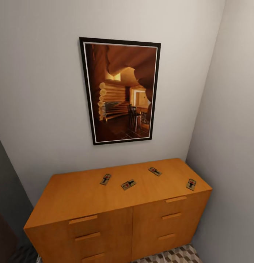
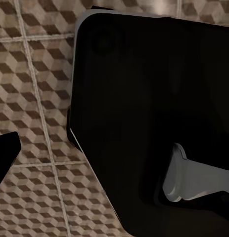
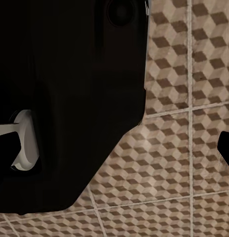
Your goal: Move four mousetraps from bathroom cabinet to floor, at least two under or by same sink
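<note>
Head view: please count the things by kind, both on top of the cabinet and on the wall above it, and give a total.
Mousetraps on the cabinet top: 4
Framed picture on the wall: 1
Total: 5

Four mousetraps (image 1: 105, 179) (image 1: 128, 184) (image 1: 155, 171) (image 1: 191, 184) flat, spread apart atop orange-brown cabinet (image 1: 83, 193); drawers shut.

Home bathroom nook, cube-tile floor (image 2: 40, 98), wood cabinet (image 1: 116, 204), framed pic (image 1: 121, 91)
</note>
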Robot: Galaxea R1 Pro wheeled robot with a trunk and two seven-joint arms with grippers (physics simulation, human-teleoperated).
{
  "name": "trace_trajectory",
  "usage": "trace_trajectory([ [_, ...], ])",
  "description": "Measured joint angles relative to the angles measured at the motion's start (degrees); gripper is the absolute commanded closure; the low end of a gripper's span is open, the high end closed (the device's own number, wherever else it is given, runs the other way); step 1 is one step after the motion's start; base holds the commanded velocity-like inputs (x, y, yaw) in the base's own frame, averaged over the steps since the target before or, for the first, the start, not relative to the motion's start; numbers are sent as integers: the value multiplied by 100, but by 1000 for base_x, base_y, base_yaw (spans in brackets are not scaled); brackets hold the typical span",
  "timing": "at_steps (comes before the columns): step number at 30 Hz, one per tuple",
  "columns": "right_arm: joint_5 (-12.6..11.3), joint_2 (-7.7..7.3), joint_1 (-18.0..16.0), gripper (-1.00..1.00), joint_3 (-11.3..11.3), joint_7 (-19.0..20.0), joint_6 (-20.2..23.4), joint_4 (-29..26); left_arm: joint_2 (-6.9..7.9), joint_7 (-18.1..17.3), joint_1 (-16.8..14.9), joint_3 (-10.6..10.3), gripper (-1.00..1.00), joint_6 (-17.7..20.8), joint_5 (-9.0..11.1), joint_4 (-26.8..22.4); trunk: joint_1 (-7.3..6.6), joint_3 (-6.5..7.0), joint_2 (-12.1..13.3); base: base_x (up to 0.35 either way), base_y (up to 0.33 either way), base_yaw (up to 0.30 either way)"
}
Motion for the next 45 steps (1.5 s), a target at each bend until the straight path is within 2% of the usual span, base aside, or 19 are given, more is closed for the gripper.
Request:
trace_trajectory([
  [11, 0, 0, 0, -100, 0, 0, 0, 0, -8, 7, 0, 0, -100, 3, -2, 0, 2, 0, 0, 98, 0, 0],
  [45, -15, -11, 0, -100, -16, 8, 7, 0, -18, 12, 0, 5, -100, 16, -6, 9, 3, 0, 0, 4, 0, 0],
])
